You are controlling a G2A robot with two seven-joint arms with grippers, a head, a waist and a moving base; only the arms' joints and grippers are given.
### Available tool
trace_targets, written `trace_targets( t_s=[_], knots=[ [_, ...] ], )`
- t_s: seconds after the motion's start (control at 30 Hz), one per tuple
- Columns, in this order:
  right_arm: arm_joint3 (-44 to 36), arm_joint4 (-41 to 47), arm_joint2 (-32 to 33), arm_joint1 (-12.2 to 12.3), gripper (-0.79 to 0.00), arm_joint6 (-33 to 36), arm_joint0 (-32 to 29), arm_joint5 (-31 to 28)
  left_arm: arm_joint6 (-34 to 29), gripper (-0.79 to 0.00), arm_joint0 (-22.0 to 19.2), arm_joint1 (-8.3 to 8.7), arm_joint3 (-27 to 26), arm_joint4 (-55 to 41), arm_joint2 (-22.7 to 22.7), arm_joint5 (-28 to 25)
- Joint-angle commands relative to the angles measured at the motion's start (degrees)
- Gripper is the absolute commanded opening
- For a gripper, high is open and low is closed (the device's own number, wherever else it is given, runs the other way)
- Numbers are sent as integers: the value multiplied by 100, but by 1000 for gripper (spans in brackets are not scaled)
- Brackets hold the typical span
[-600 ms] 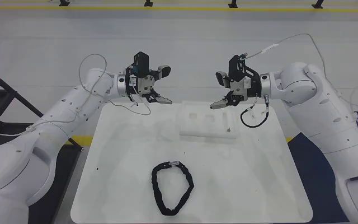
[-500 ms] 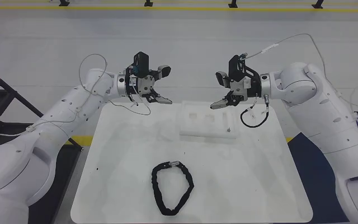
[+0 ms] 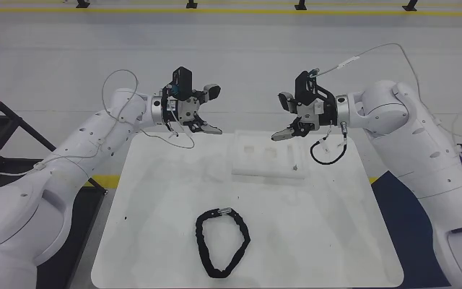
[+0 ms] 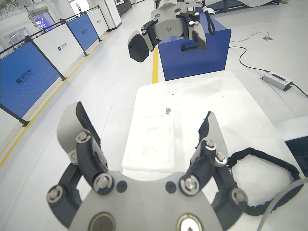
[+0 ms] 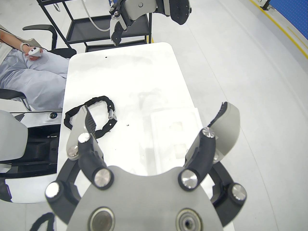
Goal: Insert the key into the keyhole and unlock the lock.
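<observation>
The left gripper [image 3: 214, 110] hangs released, its jaws spread wide with nothing between them, above the far left edge of the counter [image 3: 159, 217]. In its own wrist view, the left gripper [image 4: 144, 118] has both ribbed pads [image 4: 84, 118] bare. The right gripper [image 3: 281, 117] faces it from the other side, equally slack and empty, with its lower fingertip just past the far edge of a white foam tray [image 3: 249, 170]. The right wrist view shows the same wide-open right gripper [image 5: 154, 114].

The tray lies on the far half of the counter, between the two grippers and a little nearer the robot. The key [image 3: 295, 165], a small metal piece, sits at the tray's right end, poking up from the foam [image 4: 167, 110]. Neither gripper touches it.

The lock [image 3: 222, 242], a black sleeved chain closed into a loop, lies flat on the counter nearer the robot, well apart from the tray. Its metal cylinder [image 3: 225, 212] sits on the far side of the loop, towards the tray.
</observation>
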Motion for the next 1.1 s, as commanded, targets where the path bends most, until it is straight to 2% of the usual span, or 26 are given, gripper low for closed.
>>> trace_targets(
  t_s=[0.0, 0.2, 0.37, 0.57, 0.8, 0.97, 1.07],
  knots=[
    [0, 0, 0, 0, -1, 0, 0, 0, 0, 0, 0, 0, 0, 0, 0, 0],
    [-36, -47, 6, 2, 0, -31, -27, 64, 0, 0, 0, 0, 0, 0, 0, 0],
    [-373, -573, 116, 66, 0, -135, -229, 326, 0, 0, 0, 0, 0, 0, 0, 0],
    [-22, -674, 30, 84, 0, -27, -481, 550, 0, 0, 0, 0, 0, 0, 0, 0],
    [497, -352, -194, 8, 0, 169, -635, 788, 0, 0, 0, 0, 0, 0, 0, 0],
    [927, -215, -325, -81, 0, 381, -613, 1392, 0, 0, 0, 0, 0, 0, 0, 0],
    [1155, -10, -453, -165, 0, 730, -566, 1868, 0, 0, 0, 0, 0, 0, 0, 0]
  ],
)
